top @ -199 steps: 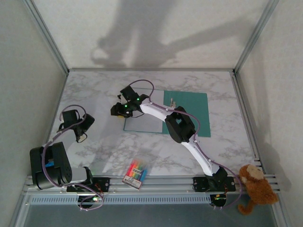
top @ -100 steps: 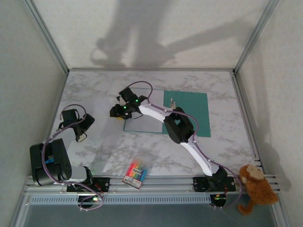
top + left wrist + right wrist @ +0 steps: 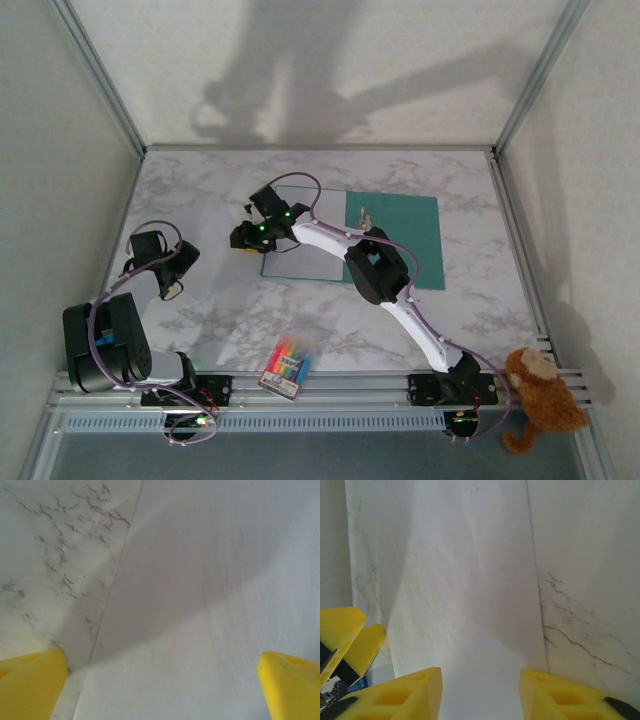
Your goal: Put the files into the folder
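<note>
The teal folder [image 3: 415, 215] lies open right of centre, with a small metal clip [image 3: 361, 215] at its spine. A pale sheet [image 3: 300, 262] covers its left half. My right gripper [image 3: 243, 237] hangs at that sheet's left edge. In the right wrist view its jaws stand apart [image 3: 480, 680] over a white file sheet [image 3: 470, 580] lying flat on the marble, gripping nothing. My left gripper [image 3: 172, 285] is at the left of the table. Its yellow fingertips [image 3: 30, 685] are wide apart [image 3: 162, 680] above another stretch of white file sheet [image 3: 210, 605], whose edge runs beside bare marble.
A packet of coloured pens [image 3: 288, 366] lies near the front edge between the arm bases. A brown stuffed monkey [image 3: 540, 395] sits on the front rail at the right. Pale walls with metal posts close in the marble table [image 3: 200, 190] on three sides.
My right gripper has crept slightly to the left at the sheet's edge. The left arm has barely moved and both sets of jaws keep the same width.
</note>
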Controlling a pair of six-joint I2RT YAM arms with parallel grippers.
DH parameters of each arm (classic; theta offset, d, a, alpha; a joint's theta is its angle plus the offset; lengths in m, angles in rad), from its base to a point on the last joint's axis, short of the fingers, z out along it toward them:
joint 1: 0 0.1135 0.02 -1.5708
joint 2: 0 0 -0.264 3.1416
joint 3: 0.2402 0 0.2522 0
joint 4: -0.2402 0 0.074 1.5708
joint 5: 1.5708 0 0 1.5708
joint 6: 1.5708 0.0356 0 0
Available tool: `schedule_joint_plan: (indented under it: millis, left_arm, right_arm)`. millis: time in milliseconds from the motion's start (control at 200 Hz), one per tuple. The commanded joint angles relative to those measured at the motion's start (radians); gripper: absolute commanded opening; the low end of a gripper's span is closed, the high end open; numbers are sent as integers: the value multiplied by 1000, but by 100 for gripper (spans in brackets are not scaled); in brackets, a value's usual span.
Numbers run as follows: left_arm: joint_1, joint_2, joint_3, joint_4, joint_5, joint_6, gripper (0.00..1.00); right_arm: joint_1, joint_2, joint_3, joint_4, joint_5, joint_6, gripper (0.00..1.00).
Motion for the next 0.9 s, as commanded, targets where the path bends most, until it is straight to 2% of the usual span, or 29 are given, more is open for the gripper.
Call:
schedule_joint_plan:
  millis: [0, 676, 896]
  left_arm:
    - [4, 14, -10, 27, 75, 8, 98]
    - [3, -54, -6, -22, 42, 13, 98]
    - [4, -64, -5, -33, 24, 16, 99]
  right_arm:
    - [35, 41, -3, 7, -4, 17, 44]
    - [60, 23, 5, -12, 11, 8, 44]
    - [59, -3, 87, -104, 53, -52, 45]
